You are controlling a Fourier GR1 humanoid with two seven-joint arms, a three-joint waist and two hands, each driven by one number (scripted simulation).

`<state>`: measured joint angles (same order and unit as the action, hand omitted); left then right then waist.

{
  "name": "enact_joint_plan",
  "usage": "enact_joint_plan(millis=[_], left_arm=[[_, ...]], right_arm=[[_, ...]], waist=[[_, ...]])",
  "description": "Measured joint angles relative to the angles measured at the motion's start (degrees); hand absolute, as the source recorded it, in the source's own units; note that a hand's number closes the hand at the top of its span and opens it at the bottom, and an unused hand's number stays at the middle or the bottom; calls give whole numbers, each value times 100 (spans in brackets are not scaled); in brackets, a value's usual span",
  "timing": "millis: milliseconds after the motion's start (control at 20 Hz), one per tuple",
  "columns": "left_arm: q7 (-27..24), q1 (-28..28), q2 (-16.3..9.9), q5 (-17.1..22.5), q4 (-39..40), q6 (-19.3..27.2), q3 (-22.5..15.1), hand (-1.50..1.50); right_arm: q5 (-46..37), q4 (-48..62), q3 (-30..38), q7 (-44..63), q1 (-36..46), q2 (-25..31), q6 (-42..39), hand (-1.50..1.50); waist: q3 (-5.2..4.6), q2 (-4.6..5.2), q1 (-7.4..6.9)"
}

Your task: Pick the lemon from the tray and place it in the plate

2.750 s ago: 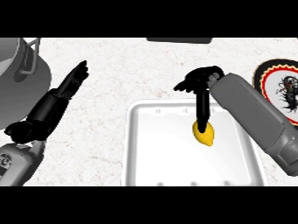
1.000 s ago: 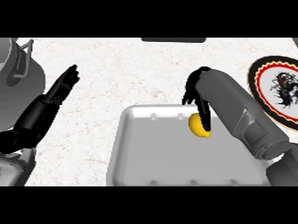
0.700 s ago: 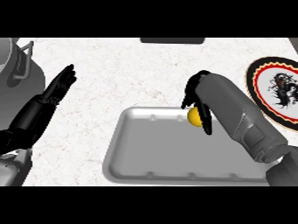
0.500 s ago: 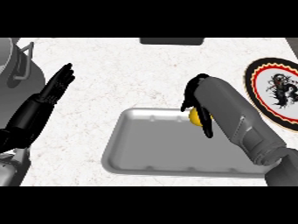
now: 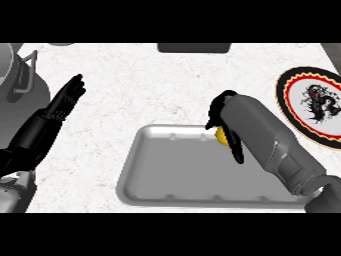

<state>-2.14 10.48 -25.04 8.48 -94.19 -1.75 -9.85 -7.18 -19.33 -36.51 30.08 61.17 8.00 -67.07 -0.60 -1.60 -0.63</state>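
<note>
A yellow lemon (image 5: 221,135) shows only as a small patch under my right hand (image 5: 223,116), whose fingers curl round it above the far right corner of the grey tray (image 5: 165,170). Most of the lemon is hidden by the hand and forearm. The plate (image 5: 322,107), white in the middle with a black dragon and a red, yellow and black rim, lies on the counter to the right of that hand, apart from it. My left hand (image 5: 64,101) rests open at the left, fingers straight and pointing away, well clear of the tray.
A grey pot (image 5: 7,75) with a handle stands at the far left corner. A dark flat object (image 5: 193,47) lies at the counter's far edge. The counter's right edge runs just beyond the plate.
My right hand has lifted with the lemon in it, from inside the tray to above its far right corner. The view has shifted a little. The left hand stays open at the left.
</note>
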Motion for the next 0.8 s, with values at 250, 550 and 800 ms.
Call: enact_joint_plan(millis=[250,550,800], left_arm=[[3,16,76,-56,31,-7,36,0],[117,29,102,-64,-67,-104,102,0],[87,-199,77,-73,20,-31,234,0]], right_arm=[[-226,-614,-100,-305,-257,216,-5,150],[-520,-1128,-85,-450,-510,359,186,150],[-1077,-2778,-461,-1154,-985,764,1193,150]], waist=[[-11,13,35],[-18,12,34],[66,-95,388]])
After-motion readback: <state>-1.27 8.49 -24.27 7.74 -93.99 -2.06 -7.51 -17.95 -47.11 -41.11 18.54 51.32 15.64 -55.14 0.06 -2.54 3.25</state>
